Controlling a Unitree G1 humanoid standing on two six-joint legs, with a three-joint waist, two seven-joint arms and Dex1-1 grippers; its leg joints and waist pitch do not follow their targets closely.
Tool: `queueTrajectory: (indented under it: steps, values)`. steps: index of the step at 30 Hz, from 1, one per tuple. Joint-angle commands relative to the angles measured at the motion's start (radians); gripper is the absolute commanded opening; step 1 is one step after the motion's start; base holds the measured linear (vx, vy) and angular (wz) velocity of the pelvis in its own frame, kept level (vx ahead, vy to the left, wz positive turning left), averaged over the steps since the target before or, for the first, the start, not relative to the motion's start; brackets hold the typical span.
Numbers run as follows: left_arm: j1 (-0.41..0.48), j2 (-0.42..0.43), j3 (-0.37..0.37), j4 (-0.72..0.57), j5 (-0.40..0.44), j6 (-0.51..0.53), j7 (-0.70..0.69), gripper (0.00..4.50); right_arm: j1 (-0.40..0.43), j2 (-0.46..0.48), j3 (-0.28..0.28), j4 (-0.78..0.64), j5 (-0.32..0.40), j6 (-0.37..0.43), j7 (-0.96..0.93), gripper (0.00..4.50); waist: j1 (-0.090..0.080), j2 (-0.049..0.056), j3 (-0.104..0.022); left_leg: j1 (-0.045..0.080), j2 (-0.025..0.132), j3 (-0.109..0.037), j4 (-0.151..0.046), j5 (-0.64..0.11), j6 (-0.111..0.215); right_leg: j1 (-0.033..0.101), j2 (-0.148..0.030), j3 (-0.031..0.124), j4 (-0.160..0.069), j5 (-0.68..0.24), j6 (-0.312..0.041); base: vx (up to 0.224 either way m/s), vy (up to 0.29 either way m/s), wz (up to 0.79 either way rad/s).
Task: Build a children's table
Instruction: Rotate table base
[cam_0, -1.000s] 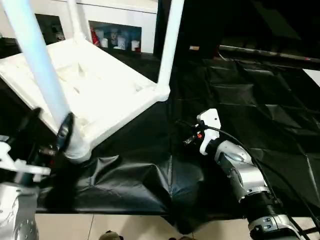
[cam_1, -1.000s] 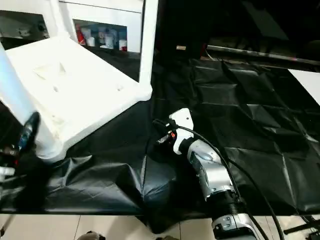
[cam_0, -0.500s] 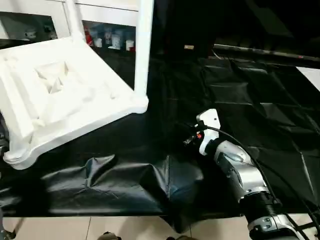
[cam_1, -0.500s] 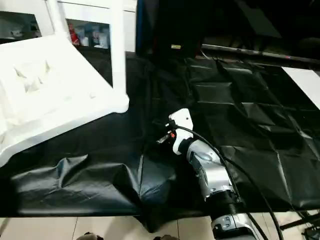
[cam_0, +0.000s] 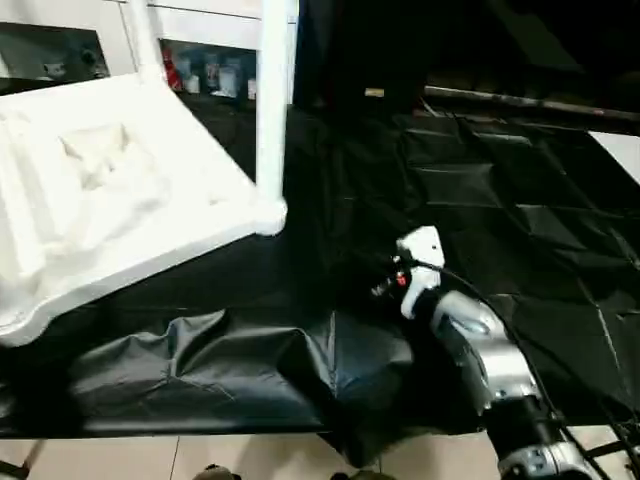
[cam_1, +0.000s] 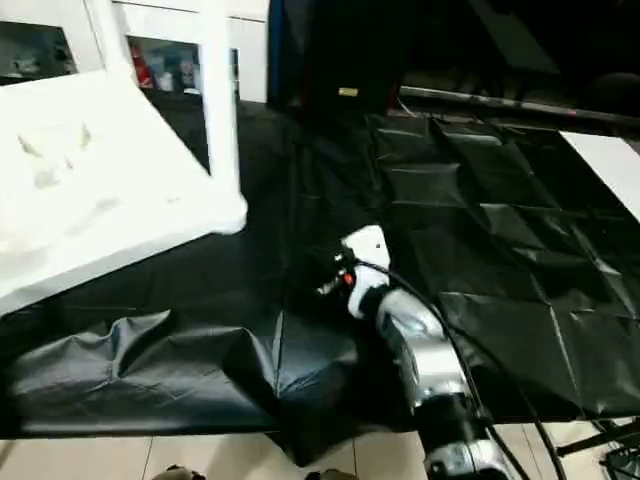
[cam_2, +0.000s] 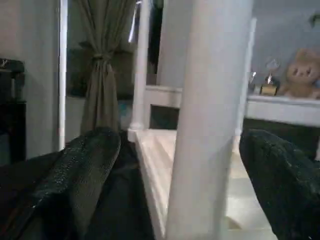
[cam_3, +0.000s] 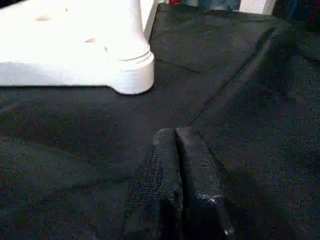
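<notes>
A black sheet (cam_0: 520, 210) covers the work surface, creased into squares on the right and bunched into folds at the near edge. On its left part lies the one table top (cam_0: 100, 200), white, upside down with its ribbed underside facing up, its near right corner socket (cam_3: 131, 65) resting on the sheet.

Legs standing in the top: two can be counted from the head views, one leg (cam_0: 272, 100) rising from that near right corner socket and a second leg (cam_0: 145, 40) at the far corner. The left wrist view shows a close leg (cam_2: 210, 120) with two more behind it; whether a fourth is fitted cannot be told.

Behind the top stands one white cabinet (cam_0: 200, 40) with small items on its shelf. In the left wrist view a curtain (cam_2: 102, 85) hangs in the background and a teddy bear (cam_2: 302, 75) sits on a ledge.

Two grippers: the right gripper (cam_3: 176, 137) lies low over the sheet, right of the table top and apart from it, fingers pressed together on nothing. The left gripper (cam_2: 175, 165) stands spread wide, its fingers (cam_2: 85, 170) either side of the close leg without touching it.
</notes>
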Motion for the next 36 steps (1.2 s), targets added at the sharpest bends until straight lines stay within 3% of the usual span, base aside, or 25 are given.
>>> queueTrajectory:
  steps: [1, 4, 5, 6, 8, 10, 11, 12, 14, 15, 16, 17, 18, 19, 20, 21, 22, 23, 25, 26, 29, 32, 33, 34, 36]
  values:
    - [0.026, -0.022, -0.058, -0.066, -0.011, 0.017, -0.027, 4.46, -0.037, 0.015, -0.026, 0.010, 0.020, -0.032, -0.015, 0.00, 0.006, 0.021, -0.040, 0.019, 0.034, -0.024, -0.083, -0.427, -0.016, 0.018, -0.064, 0.044, -0.090, -0.375, -0.107, 0.000, 0.000, 0.00]
    - [0.043, -0.024, -0.091, -0.095, -0.011, 0.016, -0.046, 4.50, -0.079, 0.029, -0.036, 0.047, 0.035, -0.044, -0.006, 0.29, 0.006, 0.022, -0.037, 0.021, 0.032, -0.027, -0.083, -0.458, -0.022, 0.012, -0.068, 0.044, -0.094, -0.435, -0.091, 0.000, 0.000, 0.00]
    - [0.061, -0.018, -0.107, -0.108, -0.003, 0.010, -0.065, 4.50, -0.133, 0.037, -0.033, 0.107, 0.019, -0.072, -0.017, 0.29, 0.009, 0.012, -0.034, 0.022, 0.033, -0.026, -0.083, -0.457, -0.023, 0.010, -0.068, 0.044, -0.098, -0.453, -0.079, 0.000, 0.000, 0.00]
    - [0.070, -0.015, -0.109, -0.112, 0.001, 0.008, -0.074, 4.50, -0.166, 0.044, -0.031, 0.141, 0.014, -0.083, -0.014, 0.39, 0.007, 0.017, -0.033, 0.020, 0.031, -0.029, -0.084, -0.455, -0.027, 0.011, -0.069, 0.044, -0.094, -0.453, -0.080, 0.000, 0.000, 0.00]
    - [0.097, -0.006, -0.098, -0.122, 0.003, 0.013, -0.088, 4.50, -0.251, 0.063, -0.027, 0.230, -0.003, -0.114, -0.029, 0.60, 0.005, 0.006, -0.028, 0.018, 0.031, -0.027, -0.085, -0.445, -0.025, 0.009, -0.067, 0.044, -0.094, -0.434, -0.077, 0.000, 0.000, 0.00]
    - [0.122, 0.006, -0.093, -0.130, 0.013, 0.024, -0.097, 4.50, -0.318, 0.078, -0.037, 0.308, -0.012, -0.145, -0.062, 0.76, -0.001, 0.010, -0.031, 0.011, 0.030, -0.030, -0.085, -0.430, -0.026, 0.014, -0.069, 0.043, -0.084, -0.409, -0.091, 0.000, 0.000, 0.00]
    - [0.135, 0.011, -0.093, -0.137, 0.014, 0.034, -0.101, 4.50, -0.349, 0.086, -0.044, 0.344, -0.014, -0.158, -0.079, 0.83, 0.001, 0.009, -0.028, 0.017, 0.033, -0.026, -0.085, -0.414, -0.023, 0.007, -0.067, 0.045, -0.082, -0.369, -0.098, 0.000, 0.000, 0.00]
    - [0.153, 0.019, -0.097, -0.148, 0.008, 0.050, -0.110, 4.50, -0.381, 0.095, -0.053, 0.381, -0.011, -0.167, -0.091, 0.92, -0.002, -0.009, -0.022, 0.014, 0.031, -0.024, -0.085, -0.400, -0.016, 0.009, -0.064, 0.044, -0.083, -0.348, -0.099, 0.000, 0.000, 0.00]
    - [0.195, 0.050, -0.125, -0.176, -0.001, 0.093, -0.153, 4.50, -0.450, 0.112, -0.066, 0.464, -0.004, -0.180, -0.098, 1.13, 0.003, 0.004, -0.017, 0.022, 0.033, -0.021, -0.088, -0.387, -0.015, 0.006, -0.059, 0.044, -0.076, -0.283, -0.114, 0.000, 0.000, 0.00]
    - [0.217, 0.067, -0.142, -0.198, -0.011, 0.115, -0.176, 4.50, -0.486, 0.121, -0.072, 0.509, 0.000, -0.186, -0.098, 1.19, 0.002, -0.002, -0.003, 0.020, 0.032, -0.021, -0.091, -0.390, -0.015, 0.002, -0.055, 0.044, -0.069, -0.258, -0.124, 0.000, 0.000, 0.00]
    - [0.231, 0.079, -0.154, -0.214, -0.018, 0.130, -0.193, 4.50, -0.513, 0.126, -0.076, 0.542, 0.001, -0.191, -0.098, 1.27, 0.005, -0.001, -0.005, 0.023, 0.033, -0.022, -0.093, -0.391, -0.013, 0.006, -0.056, 0.042, -0.070, -0.251, -0.125, 0.000, 0.000, 0.00]
    - [0.248, 0.090, -0.163, -0.235, -0.023, 0.144, -0.207, 4.50, -0.542, 0.132, -0.083, 0.577, 0.005, -0.197, -0.099, 1.27, 0.006, -0.010, 0.012, 0.024, 0.035, -0.019, -0.094, -0.388, -0.013, -0.002, -0.055, 0.043, -0.072, -0.231, -0.125, 0.000, 0.000, 0.00]
    - [0.267, 0.103, -0.168, -0.262, -0.024, 0.162, -0.216, 4.50, -0.573, 0.141, -0.084, 0.611, 0.006, -0.200, -0.087, 1.40, 0.008, -0.008, 0.012, 0.024, 0.035, -0.019, -0.094, -0.397, -0.015, 0.000, -0.055, 0.044, -0.068, -0.237, -0.130, 0.000, 0.000, 0.00]
    - [0.282, 0.112, -0.169, -0.281, -0.024, 0.170, -0.220, 4.50, -0.595, 0.146, -0.085, 0.639, 0.005, -0.208, -0.077, 1.51, 0.010, -0.013, 0.027, 0.021, 0.036, -0.021, -0.098, -0.418, -0.019, -0.001, -0.060, 0.045, -0.070, -0.267, -0.128, 0.000, 0.000, 0.00]
    - [0.300, 0.115, -0.169, -0.302, -0.028, 0.176, -0.223, 4.50, -0.615, 0.151, -0.087, 0.663, 0.004, -0.212, -0.075, 1.58, 0.013, -0.010, 0.028, 0.024, 0.035, -0.022, -0.097, -0.420, -0.026, 0.001, -0.062, 0.046, -0.072, -0.274, -0.125, 0.000, 0.000, 0.00]
    - [0.324, 0.118, -0.169, -0.332, -0.033, 0.186, -0.223, 4.50, -0.640, 0.157, -0.090, 0.696, -0.003, -0.224, -0.078, 1.64, 0.013, -0.026, 0.046, 0.021, 0.037, -0.020, -0.099, -0.418, -0.024, -0.005, -0.063, 0.047, -0.076, -0.279, -0.120, 0.000, 0.000, 0.00]
    - [0.381, 0.116, -0.172, -0.391, -0.041, 0.204, -0.227, 4.50, -0.681, 0.165, -0.103, 0.744, -0.007, -0.244, -0.087, 1.83, 0.015, -0.032, 0.062, 0.018, 0.038, -0.022, -0.101, -0.409, -0.031, -0.003, -0.069, 0.049, -0.072, -0.284, -0.123, 0.000, 0.000, 0.00]
    - [0.399, 0.116, -0.173, -0.409, -0.043, 0.210, -0.229, 4.50, -0.694, 0.167, -0.106, 0.760, -0.010, -0.254, -0.092, 1.83, 0.016, -0.027, 0.063, 0.020, 0.038, -0.023, -0.100, -0.406, -0.033, -0.003, -0.068, 0.049, -0.070, -0.279, -0.124, 0.000, 0.000, 0.00]
    - [0.415, 0.114, -0.173, -0.424, -0.044, 0.214, -0.230, 4.50, -0.703, 0.168, -0.110, 0.771, -0.011, -0.261, -0.095, 1.97, 0.015, -0.028, 0.067, 0.023, 0.036, -0.019, -0.095, -0.355, -0.033, -0.003, -0.065, 0.049, -0.067, -0.217, -0.122, 0.000, 0.000, 0.00]
    - [0.429, 0.111, -0.174, -0.439, -0.043, 0.216, -0.229, 4.50, -0.711, 0.169, -0.113, 0.778, -0.010, -0.265, -0.098, 2.02, 0.016, -0.042, 0.082, 0.016, 0.035, -0.016, -0.094, -0.310, -0.022, -0.002, -0.065, 0.052, -0.063, -0.176, -0.116, 0.000, 0.000, 0.00]
    - [0.489, 0.093, -0.177, -0.500, -0.038, 0.228, -0.223, 4.50, -0.743, 0.172, -0.123, 0.802, -0.006, -0.271, -0.097, 2.35, 0.014, -0.046, 0.105, 0.017, 0.038, -0.016, -0.095, -0.291, -0.026, -0.004, -0.069, 0.051, -0.062, -0.175, -0.118, 0.000, 0.000, 0.00]
    - [0.548, 0.071, -0.194, -0.544, -0.020, 0.232, -0.222, 4.50, -0.765, 0.174, -0.123, 0.825, -0.010, -0.275, -0.057, 2.46, 0.009, -0.067, 0.129, 0.020, 0.039, -0.014, -0.095, -0.281, -0.024, -0.006, -0.073, 0.053, -0.067, -0.190, -0.106, 0.000, 0.000, 0.00]
    - [0.561, 0.066, -0.198, -0.555, -0.020, 0.233, -0.222, 4.50, -0.769, 0.174, -0.121, 0.828, -0.012, -0.276, -0.045, 2.71, 0.008, -0.062, 0.134, 0.021, 0.040, -0.016, -0.095, -0.269, -0.026, -0.005, -0.076, 0.054, -0.064, -0.187, -0.105, 0.000, 0.000, 0.00]
    - [0.574, 0.061, -0.201, -0.565, -0.015, 0.235, -0.218, 4.50, -0.775, 0.176, -0.126, 0.835, -0.009, -0.280, -0.027, 2.78, 0.001, -0.081, 0.144, 0.023, 0.039, -0.011, -0.091, -0.231, -0.020, -0.008, -0.074, 0.054, -0.064, -0.150, -0.106, 0.000, 0.000, 0.00]
    - [0.575, 0.061, -0.201, -0.566, -0.014, 0.235, -0.217, 4.50, -0.776, 0.176, -0.127, 0.837, -0.009, -0.280, -0.024, 2.86, 0.002, -0.074, 0.147, 0.025, 0.038, -0.012, -0.089, -0.205, -0.015, -0.005, -0.076, 0.054, -0.059, -0.128, -0.110, 0.000, 0.000, 0.00]
